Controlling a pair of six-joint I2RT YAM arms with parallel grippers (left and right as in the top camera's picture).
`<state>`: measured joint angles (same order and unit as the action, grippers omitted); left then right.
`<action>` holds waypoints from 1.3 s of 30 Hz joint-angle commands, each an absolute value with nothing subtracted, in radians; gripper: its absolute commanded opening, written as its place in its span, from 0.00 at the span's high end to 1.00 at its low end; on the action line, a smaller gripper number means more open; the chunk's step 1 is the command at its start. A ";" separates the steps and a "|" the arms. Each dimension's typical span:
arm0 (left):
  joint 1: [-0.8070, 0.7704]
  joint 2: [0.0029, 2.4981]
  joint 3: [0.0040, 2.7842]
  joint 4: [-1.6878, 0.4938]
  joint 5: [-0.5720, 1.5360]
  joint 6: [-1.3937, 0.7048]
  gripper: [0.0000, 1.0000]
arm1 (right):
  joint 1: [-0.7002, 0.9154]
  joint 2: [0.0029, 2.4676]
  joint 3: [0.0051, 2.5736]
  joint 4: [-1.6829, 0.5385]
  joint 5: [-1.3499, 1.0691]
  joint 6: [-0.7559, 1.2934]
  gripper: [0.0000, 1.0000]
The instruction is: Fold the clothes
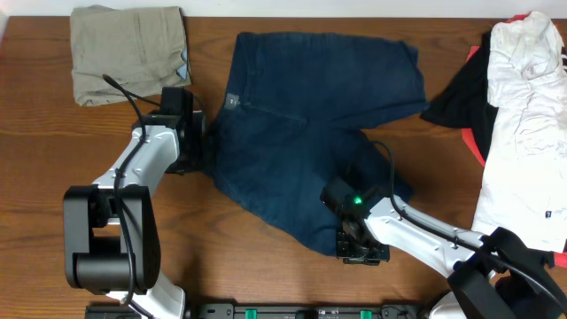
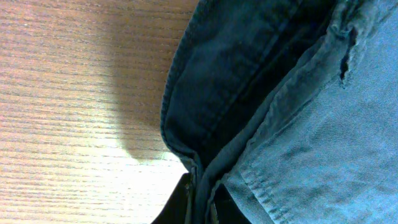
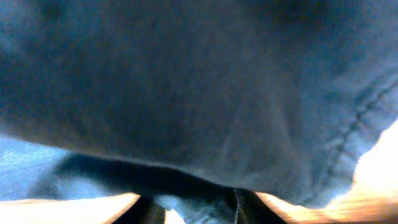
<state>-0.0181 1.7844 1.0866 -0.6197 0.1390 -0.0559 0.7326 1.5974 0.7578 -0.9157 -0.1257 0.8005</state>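
Note:
The dark navy shorts lie spread on the middle of the table, waistband to the left, one leg at the back and one reaching toward the front. My left gripper is at the waistband's left edge. In the left wrist view its fingers are shut on the folded edge of the shorts. My right gripper is at the hem of the front leg. In the right wrist view its fingers hold the shorts, and the cloth fills most of the view.
A folded tan garment lies at the back left, close to the left arm. A heap of white, black and red garments covers the right side. Bare wooden table shows at the front left.

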 commanded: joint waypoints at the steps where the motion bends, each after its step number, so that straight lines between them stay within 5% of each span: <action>1: -0.017 1.799 1.084 -0.620 0.130 -0.065 0.94 | 0.735 1.584 0.754 -0.908 -0.064 0.849 0.97; 8: -0.016 1.764 1.166 -0.754 0.114 -0.065 0.94 | 0.600 1.544 0.826 -0.999 -0.008 0.853 0.99; 23: -0.017 1.400 1.323 -0.903 0.111 -0.063 0.94 | 0.005 1.391 1.474 -1.270 0.025 0.363 0.99; 31: -0.017 1.220 1.322 -1.083 0.111 -0.117 0.94 | -0.047 1.360 1.637 -1.389 0.030 0.234 0.99; 39: -0.017 1.211 1.272 -1.122 0.110 -0.137 0.94 | -0.032 1.415 1.639 -1.185 0.020 0.194 0.99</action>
